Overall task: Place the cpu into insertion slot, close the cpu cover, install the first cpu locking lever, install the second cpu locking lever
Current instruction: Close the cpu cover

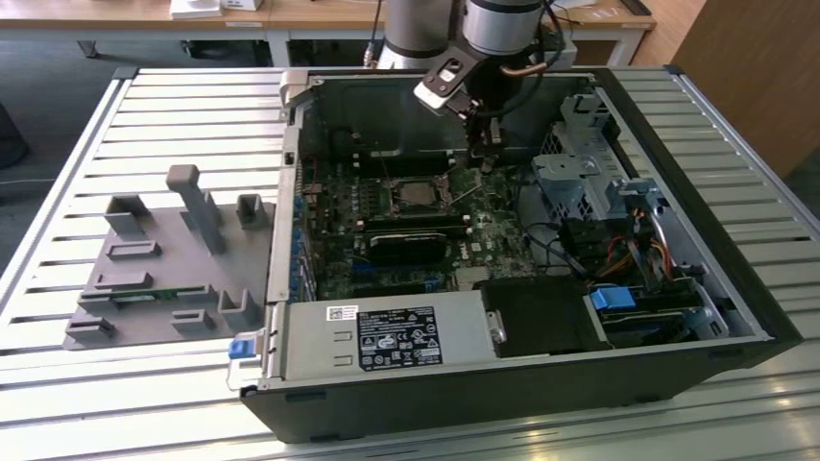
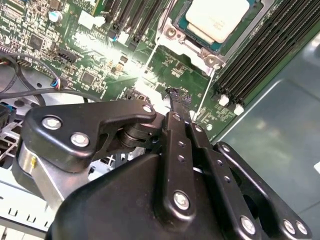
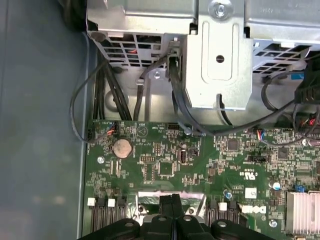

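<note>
One black multi-link gripper (image 2: 177, 96), in use: fingers together with nothing visible between them, tip low over the green printed motherboard (image 3: 165, 160), near a corner of the socket.

One cpu (image 2: 217, 17), a small flat square chip with a pale silver-grey metal top: seated in the insertion slot (image 1: 413, 197), the square silver-rimmed socket at mid-board in the exterior view.

One cpu cover (image 2: 192, 47), a thin silvery frame plate: at the socket, though I cannot tell how its latch edge stands.

Two locking levers, thin silvery wire: the first lever (image 2: 205, 92) runs just beside the gripper tip, and the second lever (image 2: 152, 57) stands off the socket's adjacent side. Neither looks hooked.

Step in hand, by judgement: the first lever.

Handling note: bear on the wire near its free end and sweep it down and under its catch. Keep the tip clear of the chip top and the long black memory slots (image 2: 260, 45) alongside.
</note>
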Controlling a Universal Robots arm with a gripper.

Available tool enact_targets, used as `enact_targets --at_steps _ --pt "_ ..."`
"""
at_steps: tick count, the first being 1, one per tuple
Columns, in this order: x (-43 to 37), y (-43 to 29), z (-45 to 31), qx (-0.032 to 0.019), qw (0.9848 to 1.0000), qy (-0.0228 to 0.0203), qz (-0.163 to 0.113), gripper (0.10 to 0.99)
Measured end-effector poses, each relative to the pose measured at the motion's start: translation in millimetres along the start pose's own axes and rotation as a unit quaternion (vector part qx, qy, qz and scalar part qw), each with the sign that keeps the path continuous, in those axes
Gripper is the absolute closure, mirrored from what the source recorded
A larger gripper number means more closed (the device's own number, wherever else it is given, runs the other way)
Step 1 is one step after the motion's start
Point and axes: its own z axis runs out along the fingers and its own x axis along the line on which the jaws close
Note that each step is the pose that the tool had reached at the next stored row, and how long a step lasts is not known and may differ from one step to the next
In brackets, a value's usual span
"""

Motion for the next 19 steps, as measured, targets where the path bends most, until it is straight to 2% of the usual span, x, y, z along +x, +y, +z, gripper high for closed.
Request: enact_targets --at_steps 12,19 --pt "0.9 17.5 0.9 0.0044 1.0000 -0.0002 0.000 0.980" --pt "1.2 25.7 2.4 0.0086 1.0000 -0.0020 -0.004 0.980"
